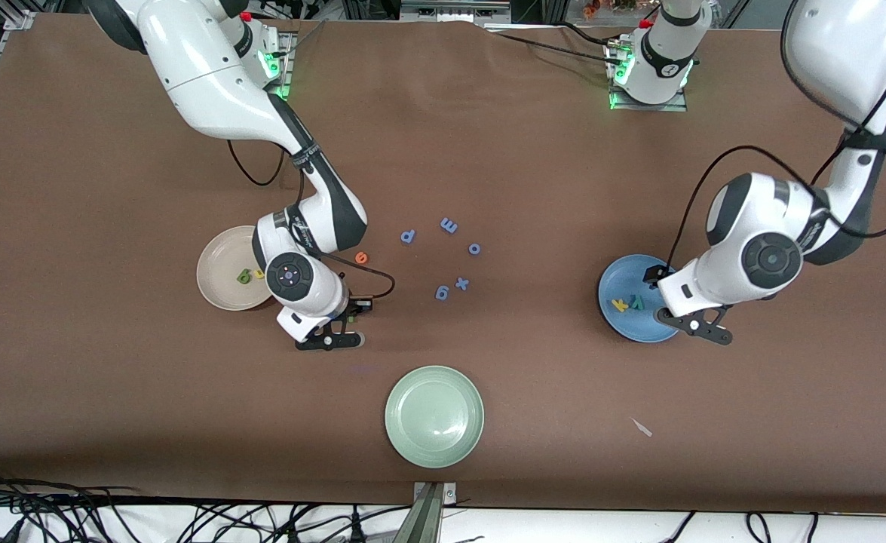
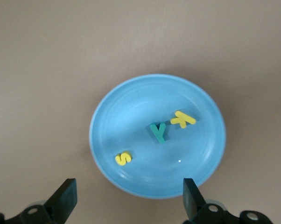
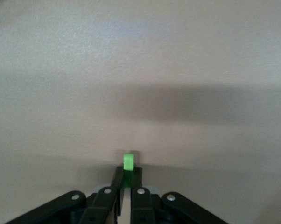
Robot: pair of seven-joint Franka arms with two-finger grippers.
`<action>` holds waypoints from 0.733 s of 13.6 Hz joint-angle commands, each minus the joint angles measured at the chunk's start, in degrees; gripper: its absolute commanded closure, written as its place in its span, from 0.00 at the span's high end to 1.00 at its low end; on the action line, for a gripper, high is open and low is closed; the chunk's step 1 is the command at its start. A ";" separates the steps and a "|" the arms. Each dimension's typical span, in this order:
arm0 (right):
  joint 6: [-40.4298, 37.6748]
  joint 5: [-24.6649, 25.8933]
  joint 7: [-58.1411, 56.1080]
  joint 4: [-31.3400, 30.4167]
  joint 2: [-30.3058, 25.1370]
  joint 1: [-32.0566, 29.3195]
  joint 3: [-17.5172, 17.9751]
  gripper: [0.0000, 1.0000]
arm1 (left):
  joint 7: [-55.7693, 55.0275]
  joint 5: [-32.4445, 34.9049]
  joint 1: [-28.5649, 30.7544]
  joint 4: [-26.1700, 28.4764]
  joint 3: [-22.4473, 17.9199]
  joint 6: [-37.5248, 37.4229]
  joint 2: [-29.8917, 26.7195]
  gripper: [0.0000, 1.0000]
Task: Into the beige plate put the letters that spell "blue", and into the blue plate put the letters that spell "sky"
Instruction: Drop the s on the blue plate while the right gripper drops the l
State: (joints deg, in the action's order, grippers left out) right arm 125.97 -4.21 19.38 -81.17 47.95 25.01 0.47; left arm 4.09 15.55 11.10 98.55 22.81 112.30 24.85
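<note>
White arms, black joints, black cables

Blue plate (image 2: 131,107), green letter (image 3: 128,162)

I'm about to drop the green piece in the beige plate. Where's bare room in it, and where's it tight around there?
Beige plate: its half toward the right arm's end of the table is bare; green b and a yellow letter crowd the edge under the right arm. The right gripper, shut on a green letter, sits on open table beside the plate. Blue letters cluster mid-table.
</note>
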 commanded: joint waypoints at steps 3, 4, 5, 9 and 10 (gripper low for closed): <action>-11.08 -0.89 -6.89 -0.65 -5.31 -4.35 -0.38 0.00 | 0.31 -7.43 0.33 -14.65 1.98 -21.44 -7.71 1.00; -11.79 -0.98 -7.68 -1.96 -6.63 -4.71 -0.82 0.00 | 0.39 -8.85 0.50 -19.14 1.80 -26.55 -7.71 1.00; -11.71 -0.98 -8.38 -4.06 -8.38 -4.80 -1.69 0.00 | 0.66 -9.48 0.94 -21.36 1.02 -28.08 -8.66 1.00; -8.12 -0.98 -15.23 -16.00 -15.76 -4.80 -5.74 0.00 | -0.04 -11.57 -8.94 -20.77 -12.90 -28.01 -14.12 1.00; -6.46 -0.98 -16.64 -19.34 -17.43 -4.80 -6.53 0.00 | -0.13 -14.81 -11.69 -19.55 -17.66 -27.83 -15.60 1.00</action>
State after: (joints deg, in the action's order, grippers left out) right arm 115.80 -4.23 6.02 -90.84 36.68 19.98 -4.84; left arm 3.86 4.98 5.56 77.75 13.64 84.90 11.27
